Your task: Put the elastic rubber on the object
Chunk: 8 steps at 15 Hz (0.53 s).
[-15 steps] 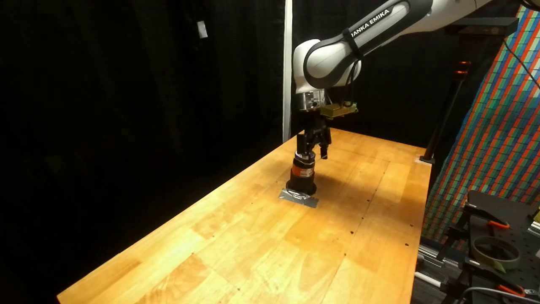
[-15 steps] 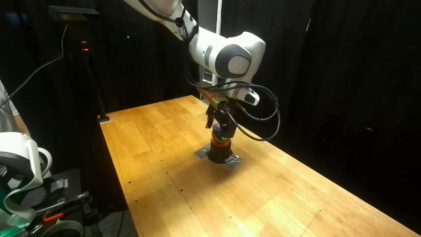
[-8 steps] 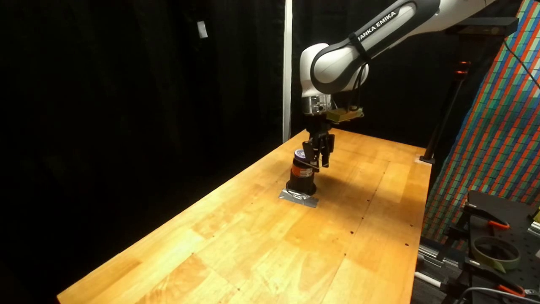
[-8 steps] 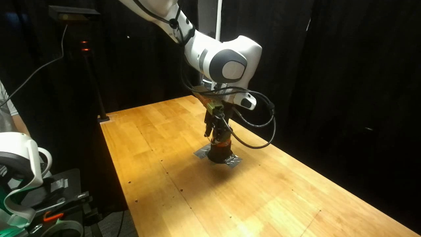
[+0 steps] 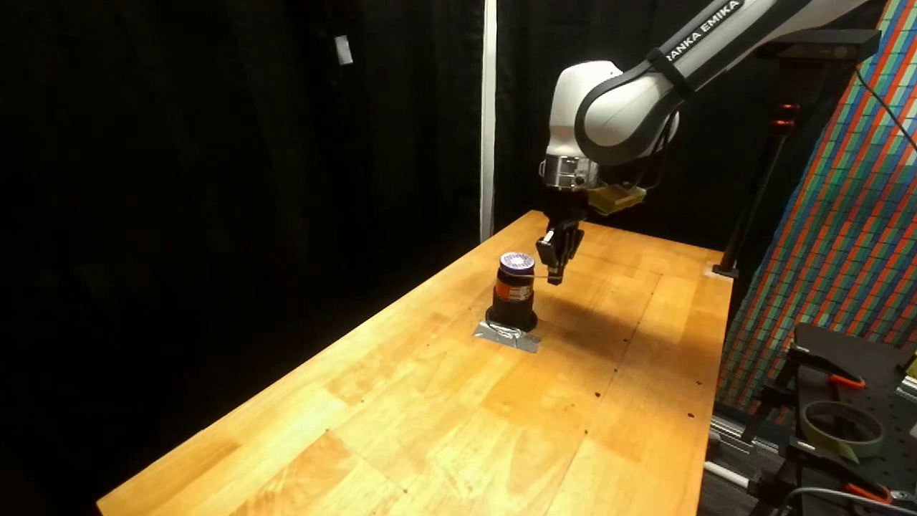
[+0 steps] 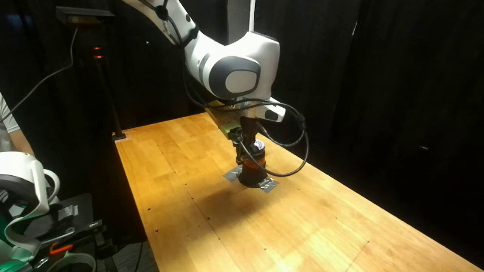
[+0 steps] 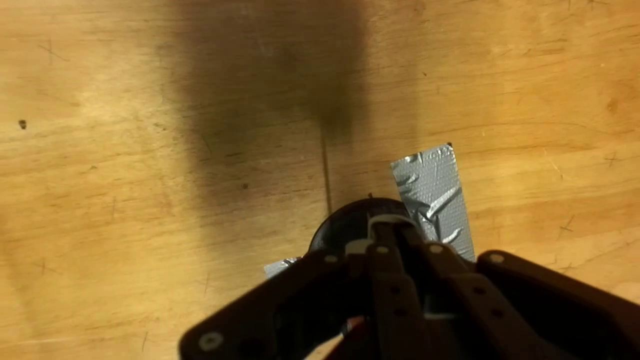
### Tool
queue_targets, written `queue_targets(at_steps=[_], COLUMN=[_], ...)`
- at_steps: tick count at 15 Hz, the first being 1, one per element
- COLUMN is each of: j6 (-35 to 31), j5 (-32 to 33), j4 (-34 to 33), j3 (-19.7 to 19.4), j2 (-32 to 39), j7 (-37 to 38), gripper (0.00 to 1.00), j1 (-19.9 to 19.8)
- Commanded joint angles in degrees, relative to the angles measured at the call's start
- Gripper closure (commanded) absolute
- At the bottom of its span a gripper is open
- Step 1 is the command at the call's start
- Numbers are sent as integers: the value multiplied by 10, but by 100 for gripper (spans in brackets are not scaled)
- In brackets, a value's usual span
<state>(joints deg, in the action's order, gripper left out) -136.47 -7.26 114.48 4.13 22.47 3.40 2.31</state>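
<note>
We saw dark curtains (image 5: 215, 179) and a colourful checked cloth (image 5: 845, 251) beyond the wooden counter (image 5: 458, 416). A post (image 5: 752, 197) topped by a box-shaped device (image 5: 820, 46) stood at its corner, and a black stand (image 5: 895, 444) beside it bore a tape roll (image 5: 842, 453) and orange-handled clamps (image 5: 847, 382). The object (image 5: 514, 290) stood upright on the counter, strips of silver tape (image 7: 435, 195) touching its foot; its labelled body rose out of a flared black base, under a purple-edged pale cap.

We found the fingers (image 7: 387, 265) closed together just beside the object's upper part. The elastic rubber (image 5: 542, 276) ran from their tips across the front of the body below the cap; whether they pinched it or had it looped round them, we could not tell.

In an exterior view we also had a person's arm (image 6: 20, 141) at the edge, and a cable (image 6: 280, 175) crossed in front of the object. The wrist view gave us the round base from above, partly hidden by the fingers, with a pale arc across their tips.
</note>
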Motion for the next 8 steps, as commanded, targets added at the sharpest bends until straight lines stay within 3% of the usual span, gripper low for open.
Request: queue_targets(at_steps=[1, 4, 8], j6=[-113, -221, -412], j5=[-40, -87, -201], j4=[108, 169, 236], j3=[15, 36, 110], j2=[-66, -88, -96], j7=[-39, -78, -171], gripper=[89, 87, 87], j1=[-11, -21, -58])
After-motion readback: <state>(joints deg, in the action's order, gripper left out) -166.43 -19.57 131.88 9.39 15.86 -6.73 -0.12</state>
